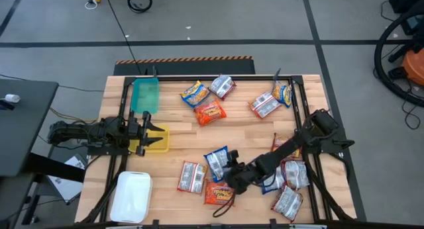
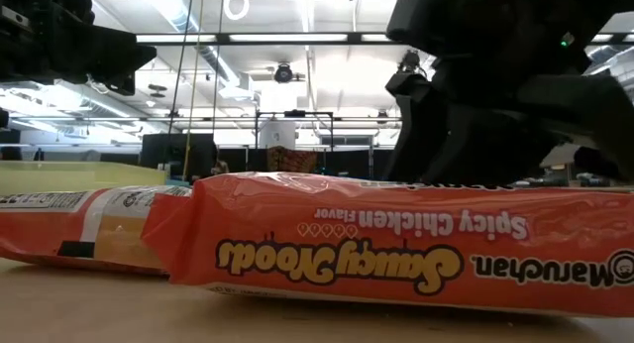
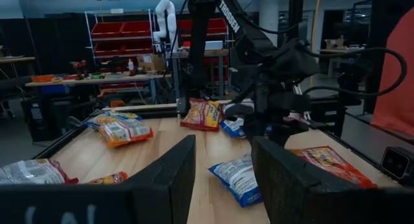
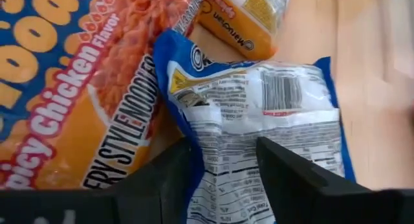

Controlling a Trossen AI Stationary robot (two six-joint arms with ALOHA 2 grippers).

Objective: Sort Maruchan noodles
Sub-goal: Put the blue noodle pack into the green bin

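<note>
None of the three bins holds a packet that I can see, so the sorting looks barely begun. Starting at the left of the table, the teal bin (image 1: 146, 94) sits toward the far edge, the yellow bin (image 1: 154, 139) below it and the white bin (image 1: 131, 196) at the near corner. The left gripper (image 1: 148, 130) waits over the yellow bin, its fingers (image 3: 169, 179) partly apart with nothing between them.

Moving toward the middle, three packets lie at the far side, among them an orange-red packet (image 1: 209, 112), all well apart from the bins. Nearer me, a silver-white packet (image 1: 191, 177) lies just beside a blue-and-white packet (image 1: 216, 163).

The right gripper (image 1: 232, 176) is down at that blue-and-white packet, next to the Spicy Chicken packet (image 1: 217, 192). In its wrist view the jaws straddle the packet's crinkled end, partway apart; I cannot tell whether they actually grip it.

Farther right, a pair of packets (image 1: 270, 101) rests at the far side and a cluster (image 1: 291, 179) lies under the right arm. By my judgement every packet remains to be sorted.
</note>
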